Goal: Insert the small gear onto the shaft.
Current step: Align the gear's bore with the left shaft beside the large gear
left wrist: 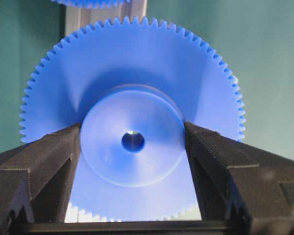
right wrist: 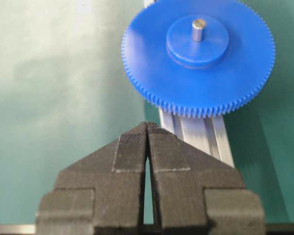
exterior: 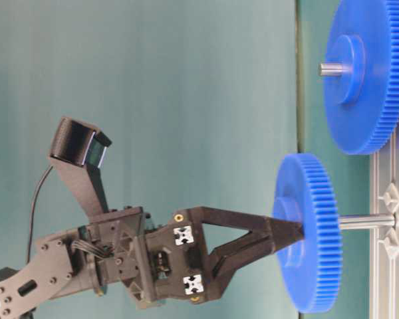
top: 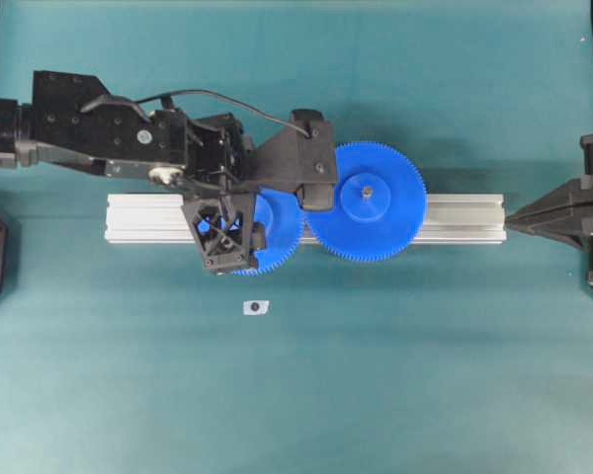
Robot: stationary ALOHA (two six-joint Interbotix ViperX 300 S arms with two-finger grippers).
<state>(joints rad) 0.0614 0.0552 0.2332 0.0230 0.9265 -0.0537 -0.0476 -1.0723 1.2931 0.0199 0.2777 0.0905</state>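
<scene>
The small gear (top: 280,240) is a blue toothed disc with a raised hub. My left gripper (top: 225,235) is shut on that hub. In the table-level view the gripper (exterior: 289,232) holds the gear (exterior: 309,232) threaded on the outer part of the grey shaft (exterior: 366,221), still a gap away from the rail. In the left wrist view the fingers (left wrist: 54,156) press both sides of the hub (left wrist: 137,161), and a glint shows in the centre hole. My right gripper (top: 514,219) is shut and empty at the rail's right end; it also shows in the right wrist view (right wrist: 147,128).
The wider blue gear (top: 366,202) sits on its own pin on the aluminium rail (top: 465,217), its teeth close to the small gear's. Two silvery angular pieces (exterior: 391,196) flank the shaft's base. A tiny white tag (top: 255,307) lies on the teal table in front.
</scene>
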